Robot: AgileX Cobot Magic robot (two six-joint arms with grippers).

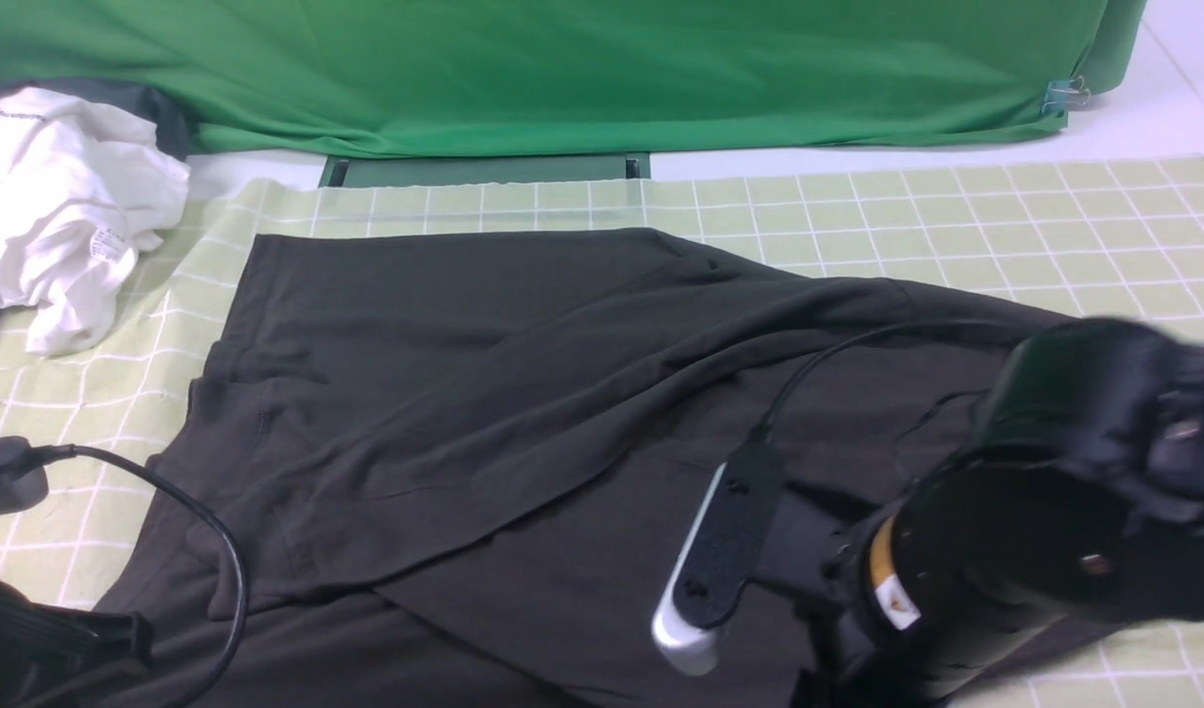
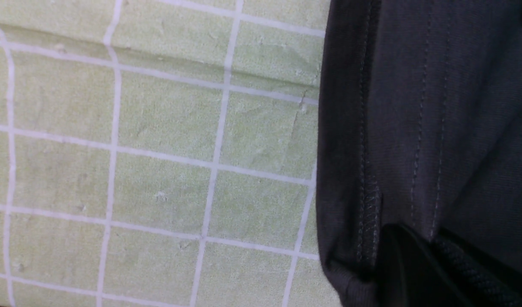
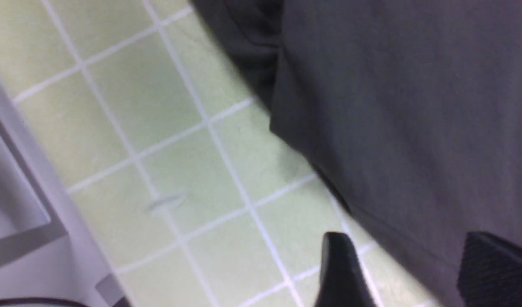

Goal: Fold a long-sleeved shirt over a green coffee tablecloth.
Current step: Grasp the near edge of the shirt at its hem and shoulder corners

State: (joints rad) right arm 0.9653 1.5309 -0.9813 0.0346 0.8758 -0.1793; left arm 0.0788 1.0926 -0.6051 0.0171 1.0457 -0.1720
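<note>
The long-sleeved shirt [image 1: 523, 393], dark charcoal, lies spread on the green coffee tablecloth [image 1: 956, 216], one sleeve folded slantwise across its body. My left arm [image 1: 31, 639] is at the near left by the shirt's edge. In the left wrist view my left gripper [image 2: 419, 264] is shut on the shirt's stitched hem [image 2: 367, 170], beside bare tablecloth [image 2: 158, 149]. My right arm [image 1: 1054, 511] hangs over the shirt's right side. The right gripper [image 3: 414, 273] is open, and the shirt's edge [image 3: 393, 106] runs beneath the gap between its fingers, over the tablecloth [image 3: 158, 128].
A crumpled white garment [image 1: 61, 206] lies at the far left. A plain deep-green cloth [image 1: 563, 69] hangs across the back, held by a clip [image 1: 1064, 96]. A black cable [image 1: 209, 531] loops over the shirt's near left. A grey frame [image 3: 18, 204] borders the tablecloth.
</note>
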